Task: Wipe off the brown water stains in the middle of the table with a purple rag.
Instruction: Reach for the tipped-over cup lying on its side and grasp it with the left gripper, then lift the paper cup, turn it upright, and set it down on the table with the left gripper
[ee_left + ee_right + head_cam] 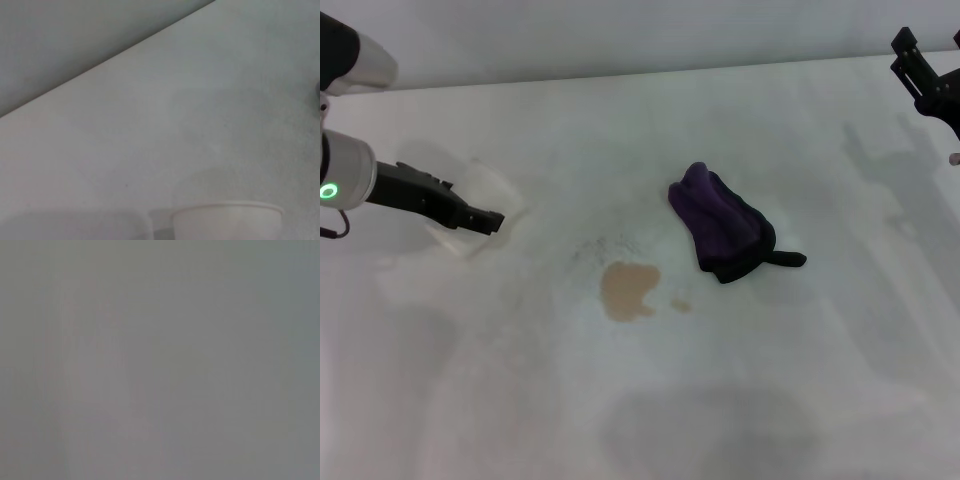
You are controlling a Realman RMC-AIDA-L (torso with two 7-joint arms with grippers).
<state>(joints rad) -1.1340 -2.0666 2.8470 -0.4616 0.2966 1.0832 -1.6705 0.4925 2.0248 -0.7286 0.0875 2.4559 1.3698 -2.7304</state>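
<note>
The brown water stains lie in the middle of the white table, with a tiny droplet just to their right. The purple rag lies bunched on the table behind and to the right of the stains, its black tab pointing right. No gripper touches it. My left gripper is at the left, low over the table and against a white cup. My right gripper is raised at the far right edge, open and empty, well away from the rag.
The white cup's rim also shows in the left wrist view, close to the camera. The table's far edge meets a grey wall. The right wrist view shows only plain grey.
</note>
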